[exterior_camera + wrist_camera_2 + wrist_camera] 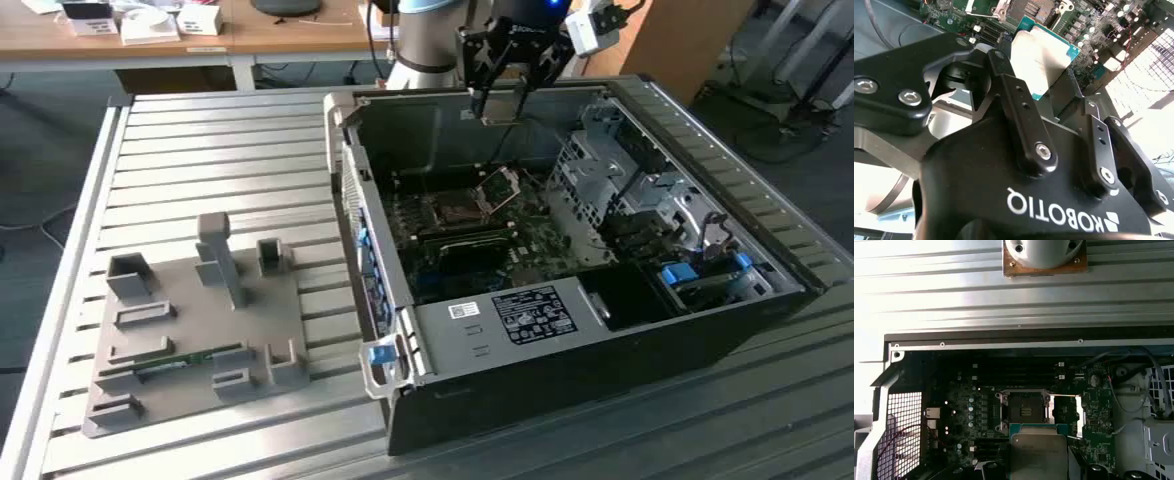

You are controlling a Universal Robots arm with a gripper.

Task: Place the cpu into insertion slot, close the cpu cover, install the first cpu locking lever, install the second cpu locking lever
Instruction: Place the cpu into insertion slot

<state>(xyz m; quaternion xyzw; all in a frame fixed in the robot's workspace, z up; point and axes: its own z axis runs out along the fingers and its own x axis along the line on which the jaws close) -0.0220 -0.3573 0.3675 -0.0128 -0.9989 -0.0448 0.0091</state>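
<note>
In the exterior view my gripper (502, 108) hangs over the back wall of the open black computer case (574, 340), shut on the cpu (501, 119), a small thin square chip. Both wrist views show the cpu (1041, 55) (1038, 452) pinched between the black fingers (1006, 75). The insertion slot (459, 208) (1024, 411) lies open on the green motherboard, below and ahead of the chip, and it holds no chip. The cpu cover (501, 186) stands tilted up at the slot's edge on the exterior view's right.
Metal drive cages (627, 175) and cables fill the case on the exterior view's right. A grey fixture plate (187, 330) with a green memory stick (167, 362) sits on the slatted table (214, 160) at that view's left. A wooden desk (200, 35) stands behind.
</note>
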